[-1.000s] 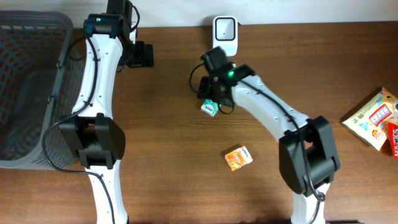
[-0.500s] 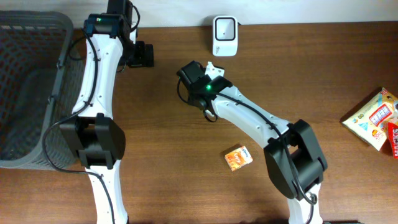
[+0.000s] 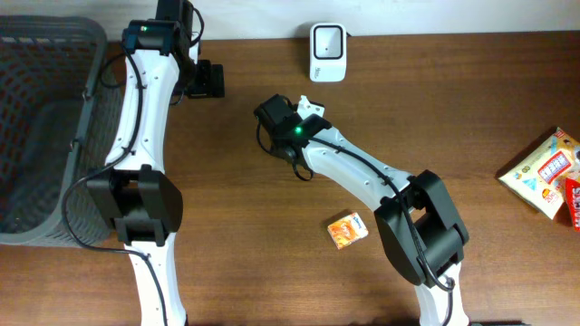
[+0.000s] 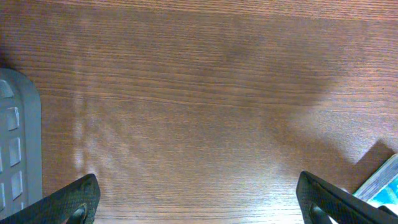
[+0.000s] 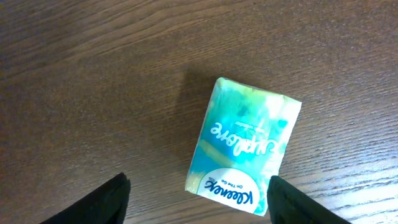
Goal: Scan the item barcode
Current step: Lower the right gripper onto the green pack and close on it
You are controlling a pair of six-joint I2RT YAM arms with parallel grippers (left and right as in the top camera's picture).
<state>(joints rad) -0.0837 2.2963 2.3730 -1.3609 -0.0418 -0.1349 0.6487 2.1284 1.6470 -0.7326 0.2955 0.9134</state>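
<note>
Soft, even light; mild sheen and diffuse shadows on the tabletop (image 4: 186, 93); sharp focus.

Table (image 3: 471, 100), contents by position. Basket (image 3: 45, 136): far left edge. Scanner (image 3: 327, 52): rear edge, centre. Left arm (image 3: 140, 127): runs front to rear just right of the basket, with the left gripper (image 3: 206, 80) at the rear, left of the scanner. Tissue pack (image 5: 245, 146): on the table in front and to the left of the scanner, below and just ahead of the spread fingers of the right gripper (image 5: 199, 202). Small packet (image 3: 347, 229): nearer the front, just left of the right arm's (image 3: 362, 177) elbow. Snack packets (image 3: 544, 172): far right edge, well apart from the rest.
</note>
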